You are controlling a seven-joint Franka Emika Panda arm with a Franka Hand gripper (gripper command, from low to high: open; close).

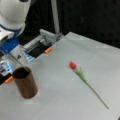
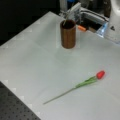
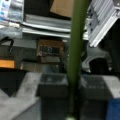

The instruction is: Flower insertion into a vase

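The vase (image 1: pixel 25 85) (image 2: pixel 68 35), a dark brown wood-grain cylinder, stands upright on the white table in both front views. A thin green flower stem (image 1: pixel 18 62) (image 3: pixel 76 42) slants from the arm's end at a front view's upper left down into the vase's mouth. In the wrist view my gripper (image 3: pixel 73 83) is shut on this stem, with a dark finger pad (image 3: pixel 52 83) on either side. That flower's head is out of view. A second flower, a red tulip (image 1: pixel 73 65) (image 2: pixel 100 74) with a long stem, lies flat on the table away from the vase.
The white and blue arm (image 1: pixel 12 17) hangs over the table's corner beside the vase. Metal rails and a fixture with orange tabs (image 1: pixel 48 50) (image 2: pixel 81 28) stand just behind the vase. A black perforated board (image 2: pixel 15 110) borders the table's edge.
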